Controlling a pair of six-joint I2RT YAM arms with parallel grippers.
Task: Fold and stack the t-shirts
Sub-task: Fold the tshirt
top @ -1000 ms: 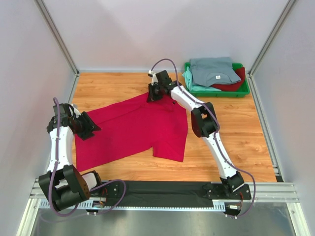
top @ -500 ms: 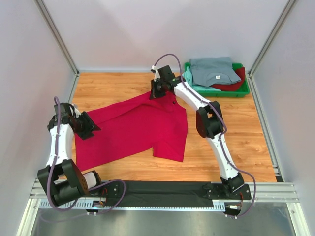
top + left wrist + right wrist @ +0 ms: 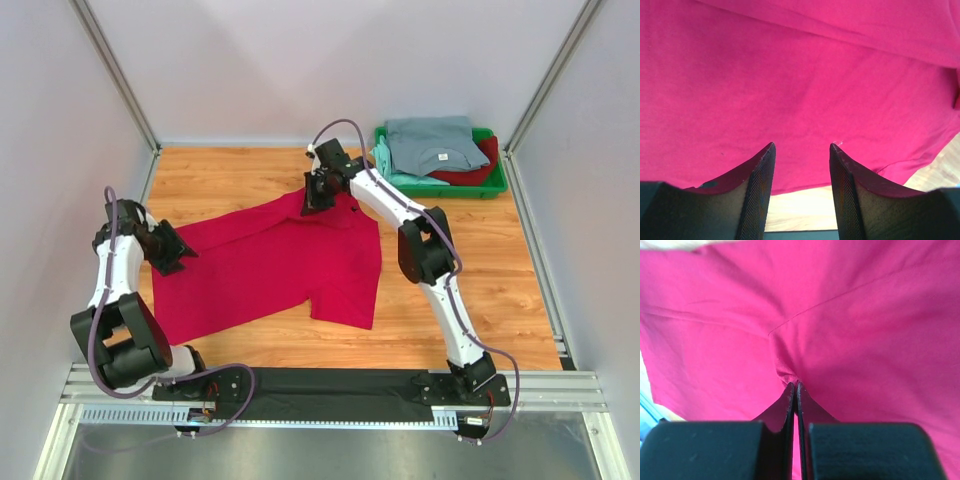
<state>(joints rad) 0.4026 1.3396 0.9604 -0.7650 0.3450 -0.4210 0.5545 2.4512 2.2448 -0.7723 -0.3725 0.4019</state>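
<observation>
A bright crimson-red t-shirt (image 3: 270, 265) lies spread on the wooden table. My right gripper (image 3: 313, 197) is at the shirt's far edge and is shut on a pinch of the red cloth (image 3: 790, 375). My left gripper (image 3: 178, 252) is at the shirt's left edge, open, its fingertips (image 3: 767, 155) over the red cloth (image 3: 790, 85) near the hem, with bare table showing between them. A grey-blue t-shirt (image 3: 435, 145), a mint-green one (image 3: 385, 165) and a darker red one (image 3: 475, 172) lie piled in the tray.
A green plastic tray (image 3: 440, 190) stands at the back right of the table. Grey walls with metal posts close in the left, right and back sides. A black strip runs along the near edge by the arm bases.
My left gripper has shifted a little to the left and back at the shirt's left edge. My right gripper stays pinching the far edge, moving only slightly.
</observation>
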